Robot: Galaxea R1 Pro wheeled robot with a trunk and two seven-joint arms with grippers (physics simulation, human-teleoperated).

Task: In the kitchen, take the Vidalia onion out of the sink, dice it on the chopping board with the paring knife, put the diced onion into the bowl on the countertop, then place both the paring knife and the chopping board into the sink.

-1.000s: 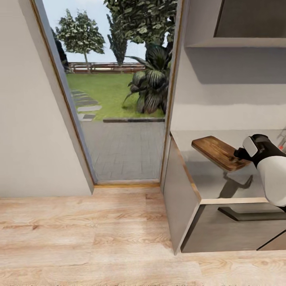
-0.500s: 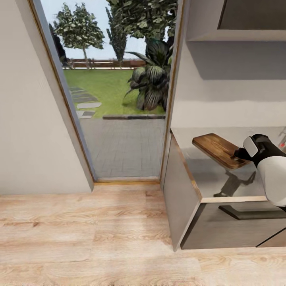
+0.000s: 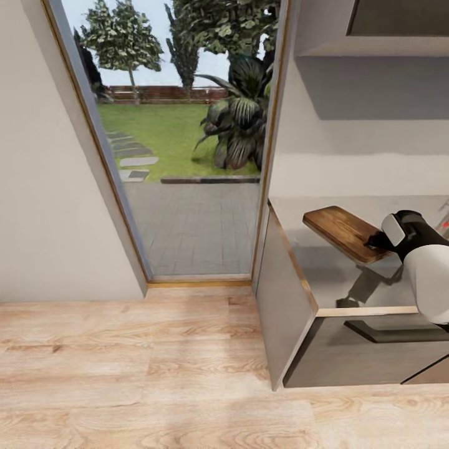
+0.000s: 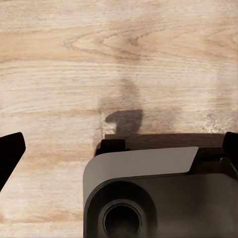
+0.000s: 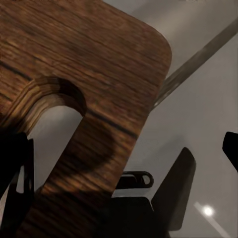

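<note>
Toward 3 o'clock in the head view: a rectangular brown wooden chopping board with darker grain (image 3: 342,231), lying flat on the smooth grey reflective table (image 3: 324,280), a dark shadow on the surface beside it. At the board's near end, the right hand (image 3: 376,242), black, on a white and black arm coming in from the 3 o'clock edge.

Seen from the right wrist: the board's rounded corner and slot-shaped handle hole close up, one dark finger (image 5: 15,188) laid against the wood beside the hole, the other fingertip well apart from the board over bare grey table. Truly pinching the board or merely set against it: cannot tell.

Seen from the left wrist: the left hand (image 4: 120,148) spread wide, fingertips far apart with nothing between them, hanging over the pale wood-plank floor (image 3: 156,374) with a dark rounded part of the robot below.

At 12 o'clock, a tall glazed doorway (image 3: 187,187) onto paving, lawn, trees and a broad-leaved plant. At 9 o'clock, a plain pale wall. At 6 o'clock, the plank floor running to the grey cabinet side (image 3: 280,312) under the table.
</note>
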